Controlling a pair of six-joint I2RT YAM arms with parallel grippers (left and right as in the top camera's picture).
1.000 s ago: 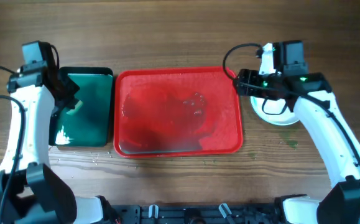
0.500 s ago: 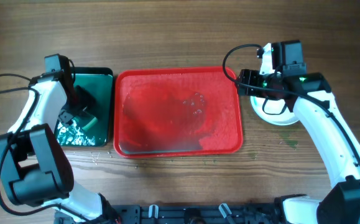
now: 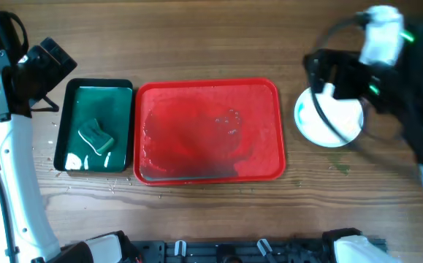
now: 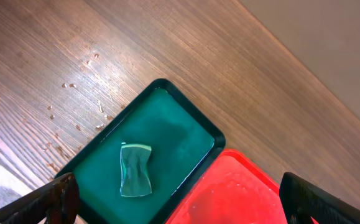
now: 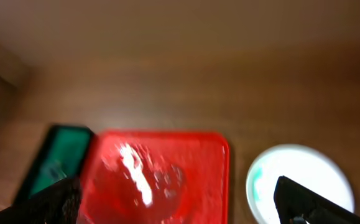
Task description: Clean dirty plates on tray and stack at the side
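A: Checked the left pincer (image 4: 176, 186)?

B: Gaping wide, gripping nothing. Hanging high over the far-left part of the tabletop (image 3: 211, 33), looking down on the dark green tray (image 3: 98, 82).

A: Anything in that one?

B: Just a green sponge (image 3: 96, 136), lying flat toward the near half on a wet floor. Flanked on the left by pale specks (image 4: 74, 99) on the wood.

A: And the right pincer (image 5: 176, 193)?

B: Spread open as well, clamped on nothing. Up above the far-right side, badly blurred in the overhead view and in its own.

A: Found the plates (image 3: 346, 117)?

B: On the bare wood, right of the red tray (image 3: 280, 131) and clear of its rim. Round, white, tinted pale aqua along the left edge. Reads as 1 disc from above, perhaps a pile; impossible to count.

A: Partly covered?

B: Crossed by a dark cable (image 3: 324, 117), and overlapped at the far edge by the blurred right arm (image 3: 416, 88).

A: And the red tray itself?

B: Dead centre, with long sides running left to right. Just beside the green tray on 1 side, near the plates on the other. Glossy with a film of water, with droplets right of the middle.
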